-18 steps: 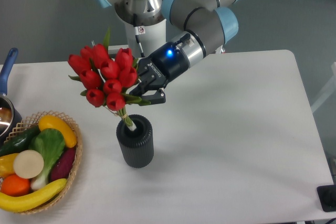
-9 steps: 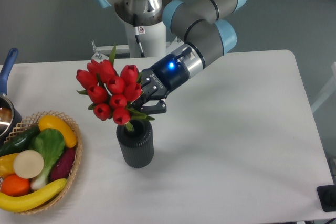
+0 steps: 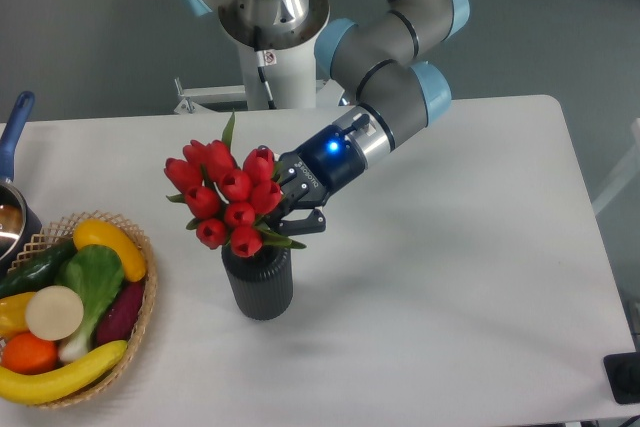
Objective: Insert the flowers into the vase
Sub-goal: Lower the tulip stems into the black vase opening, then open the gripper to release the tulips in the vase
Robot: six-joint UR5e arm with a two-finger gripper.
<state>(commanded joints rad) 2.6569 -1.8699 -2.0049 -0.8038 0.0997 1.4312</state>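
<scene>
White table (image 3: 460,247) against a grey wall; gripper (image 3: 290,215) pinching the flowers (image 3: 228,197) above the vase (image 3: 259,283); basket (image 3: 140,292) at left.

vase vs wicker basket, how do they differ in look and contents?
The vase is dark, ribbed, tall and upright; the wicker basket is pale woven, wide and shallow. The vase holds the flowers, gripped by the gripper; the wicker basket holds fruit and vegetables, untouched. Both stand on the white table.
</scene>
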